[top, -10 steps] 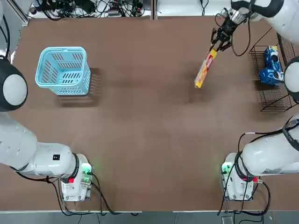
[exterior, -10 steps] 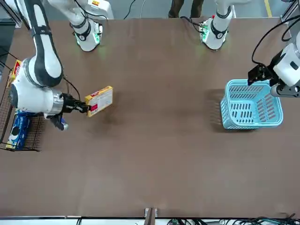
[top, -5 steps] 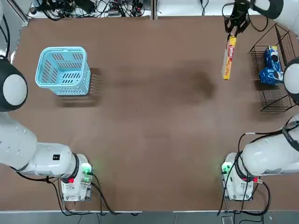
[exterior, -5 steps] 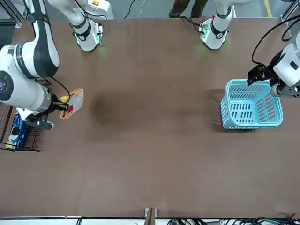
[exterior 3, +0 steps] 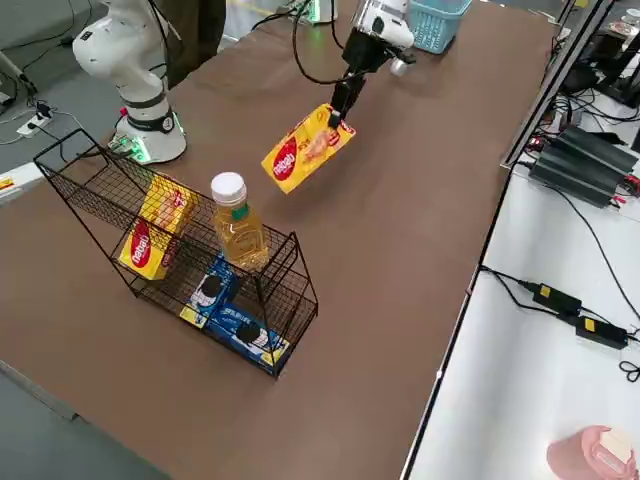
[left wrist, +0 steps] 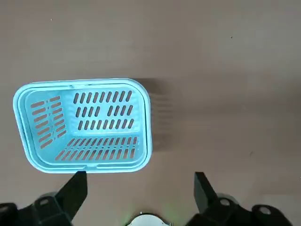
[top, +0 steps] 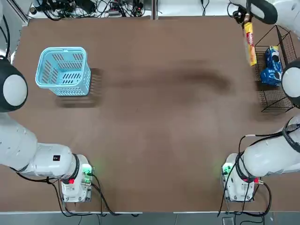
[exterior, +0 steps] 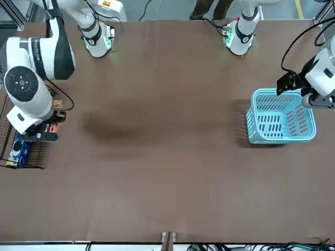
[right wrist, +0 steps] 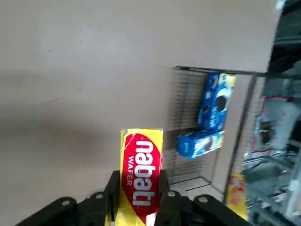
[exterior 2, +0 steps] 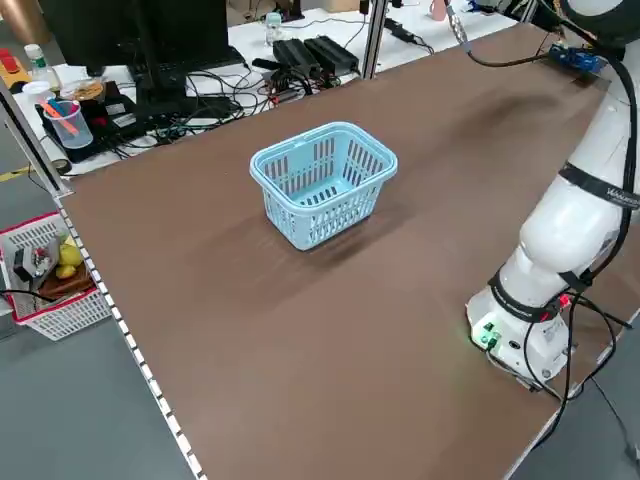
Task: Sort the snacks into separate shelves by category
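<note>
right gripper [right wrist: 137,195] clamps yellow box [right wrist: 140,169] aloft.

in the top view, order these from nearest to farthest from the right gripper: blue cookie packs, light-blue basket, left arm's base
Measured from the right gripper, shut on the yellow wafer box:
1. blue cookie packs - in the wire rack at the table's right edge, just beside the gripper.
2. light-blue basket - far across on the table's left side.
3. left arm's base - near-left corner, diagonally opposite.
</note>
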